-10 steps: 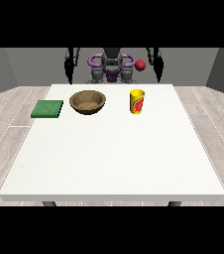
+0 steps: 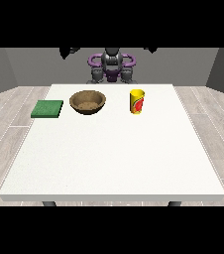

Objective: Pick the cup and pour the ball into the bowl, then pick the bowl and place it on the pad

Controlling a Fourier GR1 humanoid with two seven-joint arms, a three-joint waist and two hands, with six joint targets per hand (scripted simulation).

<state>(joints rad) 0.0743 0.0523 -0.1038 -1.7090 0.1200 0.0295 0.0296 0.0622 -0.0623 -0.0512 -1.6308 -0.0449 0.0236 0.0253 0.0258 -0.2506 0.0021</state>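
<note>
A large white table (image 2: pixel 114 149) fills most of the front view, its far edge near the top of the scene and a pale wood-plank floor (image 2: pixel 5 124) around it. Behind that far edge sits the robot (image 2: pixel 112 67), small and dark, with purple rings at its hips.

Three things stand in a row along the far part of the table. The brown bowl (image 2: pixel 87 102) is left of centre, upright, its inside speckled. A flat green pad (image 2: pixel 47 109) lies to its left, near the table's left edge, close to the bowl but not touching it. The yellow cup (image 2: pixel 137 100) with a red mark on its side stands upright to the right of the bowl, apart from it.

As far as can be judged, the task has not begun. The cup stands alone on the table with nothing holding it, the bowl is off the pad, and every step is left: lifting the cup, tipping the ball into the bowl, then carrying the bowl to the pad.

Much is hard to make out. The ball cannot be seen; it may lie inside the cup, but the cup's inside is hidden from this angle. Two small dark shapes at the upper edge, one at the view's left (image 2: pixel 67 51) and one at the view's right (image 2: pixel 151 49), may be the raised hands, partly cut off; whether their fingers are spread or curled cannot be told.
</note>
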